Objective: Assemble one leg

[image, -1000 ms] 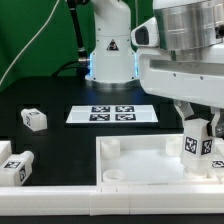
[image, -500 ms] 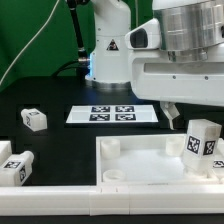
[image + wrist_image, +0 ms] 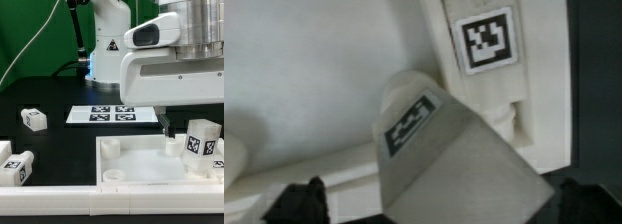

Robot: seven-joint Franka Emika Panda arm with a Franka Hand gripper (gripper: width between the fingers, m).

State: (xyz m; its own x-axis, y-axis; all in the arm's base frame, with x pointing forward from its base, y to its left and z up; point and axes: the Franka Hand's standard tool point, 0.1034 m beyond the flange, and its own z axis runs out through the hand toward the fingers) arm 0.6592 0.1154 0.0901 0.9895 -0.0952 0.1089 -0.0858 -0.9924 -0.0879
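Item: small white plastic square-section post with black-and-white tags, the leg [image 3: 203, 140]. It is stood upright at the corner of the large white tray-like piece [image 3: 135, 158], on the exterior view's right. It is judged light, rigid and smooth, and is best taken across opposite flat faces. The two-finger gripper [image 3: 167, 127] is beside it, jaws parted, with nothing held.

The exterior view is lit brightly and evenly, and top faces are rendered brightest. Only faint, soft shadows are cast on the black table [image 3: 70, 140]. The white tray [image 3: 120, 147] and the leg [image 3: 203, 140] at 3 o'clock are nearly washed out. A blue glow is seen beside the arm's base [image 3: 108, 50] toward 11 o'clock. The wrist view is dimmer and greyer. There the leg [image 3: 464, 160] is rendered out of focus, its tag [image 3: 411, 125] is smeared, and the dark fingers [image 3: 304, 197] are blurred.
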